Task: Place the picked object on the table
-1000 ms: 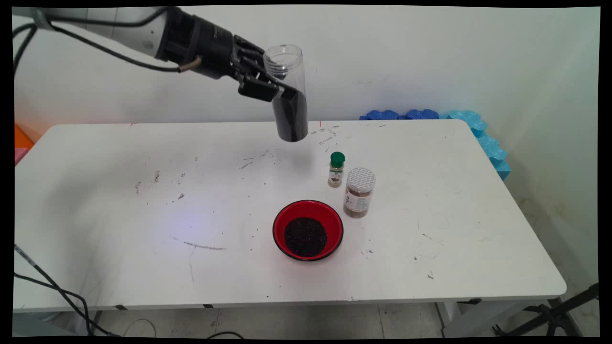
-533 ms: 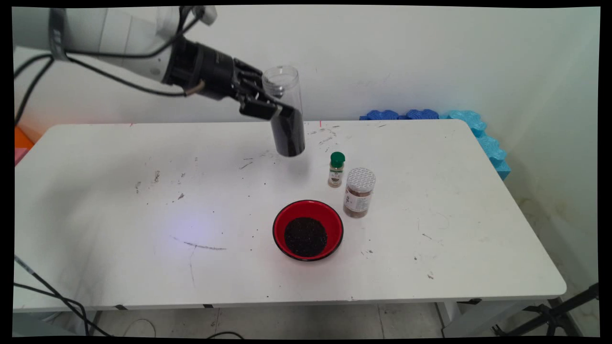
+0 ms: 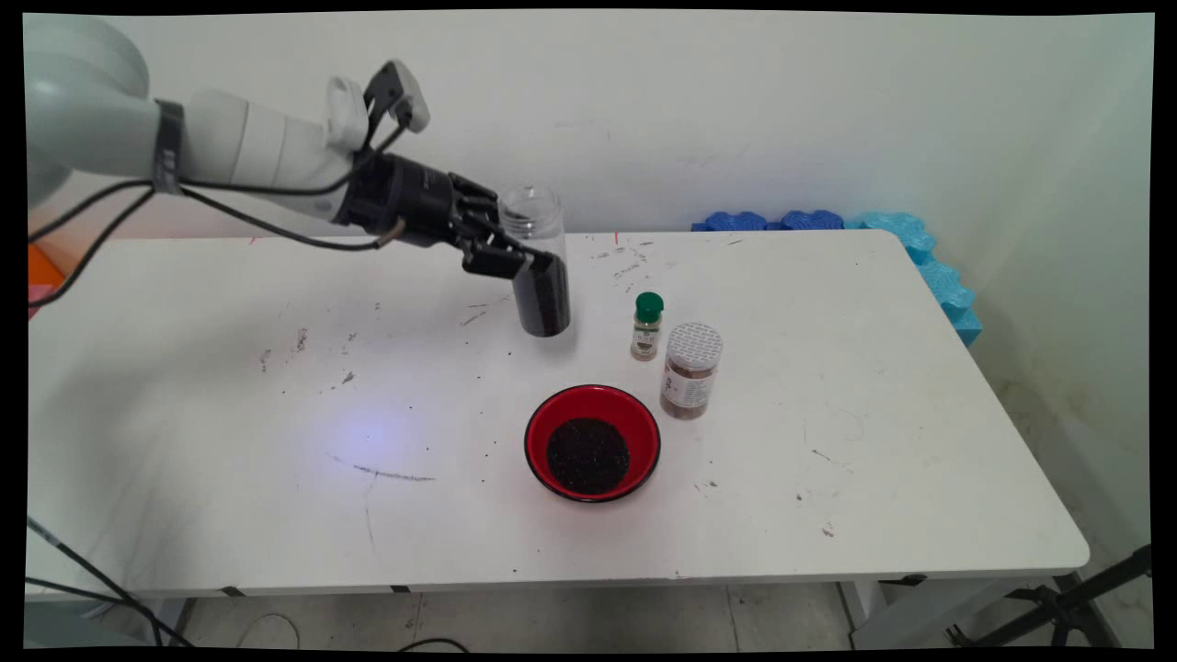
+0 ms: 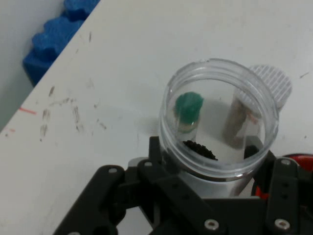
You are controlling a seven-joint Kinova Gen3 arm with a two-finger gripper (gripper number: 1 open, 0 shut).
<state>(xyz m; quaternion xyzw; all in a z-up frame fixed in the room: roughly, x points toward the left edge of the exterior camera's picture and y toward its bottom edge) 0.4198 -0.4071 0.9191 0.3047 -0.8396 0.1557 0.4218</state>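
Looking at your gripper (image 3: 538, 267), you see its two fingers clamped on the sides of a clear jar (image 3: 538, 262), open at the top and dark with black grains in its lower half. One second ago the jar hung high in front of the wall; now it has come down and a little toward the near side, and its bottom is touching the table (image 3: 230, 441) or just above it, I cannot tell which. The jar stays upright. Just beside it, to the right, stand a small green-capped bottle (image 3: 647, 326) and a brown spice jar (image 3: 690, 370) with a white lid. The red bowl (image 3: 592, 443) with black grains sits nearer, apart from the jar, and has not moved.
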